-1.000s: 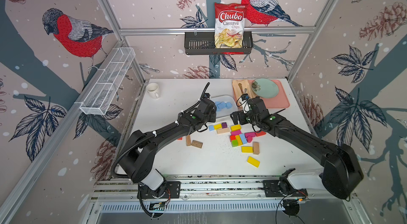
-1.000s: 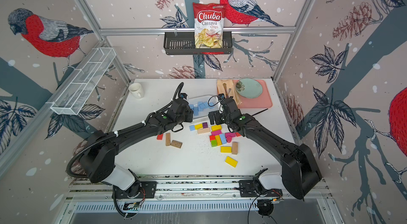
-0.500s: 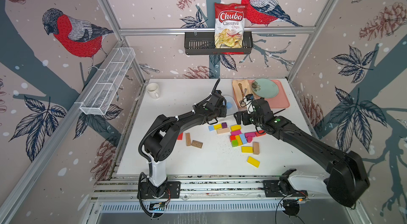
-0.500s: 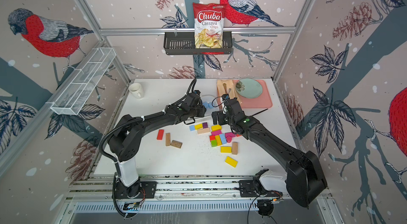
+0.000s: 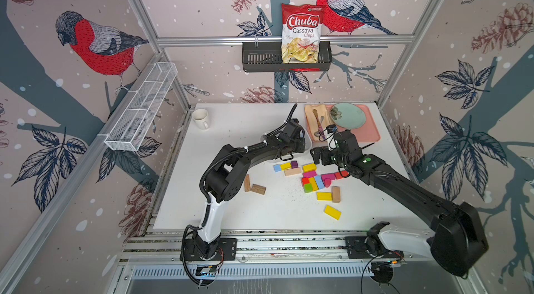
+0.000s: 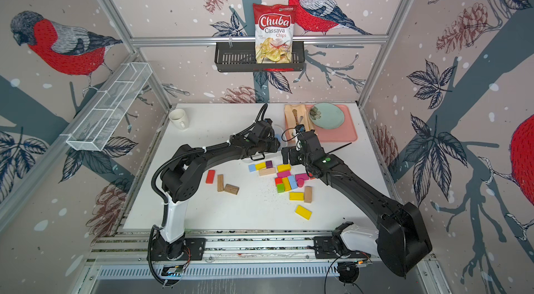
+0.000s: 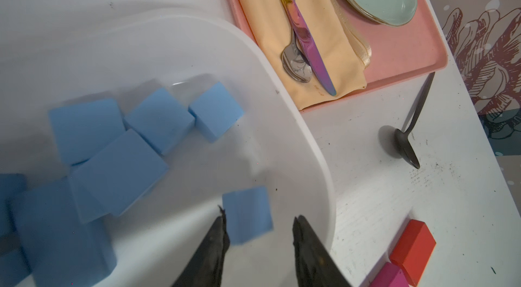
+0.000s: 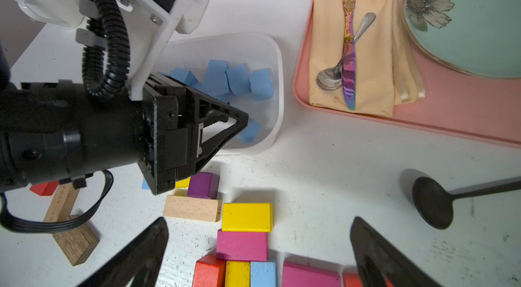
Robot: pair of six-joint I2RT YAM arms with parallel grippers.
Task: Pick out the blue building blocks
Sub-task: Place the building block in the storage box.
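At the 9 o'clock end of the coloured heap a lone blue cube sits on the worktop; in the right wrist view only a sliver of it peeps out from behind the left tool. That tool hangs over the white tub, which lies at about 11 o'clock from the heap. Its fingers stand apart, and one blue block shows smeared between them, brushing one finger at most, so it looks loose rather than pinched. The other blue blocks lie jumbled in the tub. To finish this drop well, I would keep the tips inside the rim until the block lands, spread them a touch wider, then lift straight up. The tub wall is just beside the finger nearer the pink tray, and a sideways exit could snag it or shove the tub. Further right, a blue bar is wedged in the heap between its neighbours. The right tool, fingers wide apart and holding nothing, hovers above that heap and would probably need to come down along the bar's long sides. In both top views the left arm covers most of the tub, so the number of blocks inside cannot be read. The left wrist view cuts the jumble off at its edge, and the right wrist view cuts off the bar too. A black spoon lies at 2 o'clock from the heap, clear of it.
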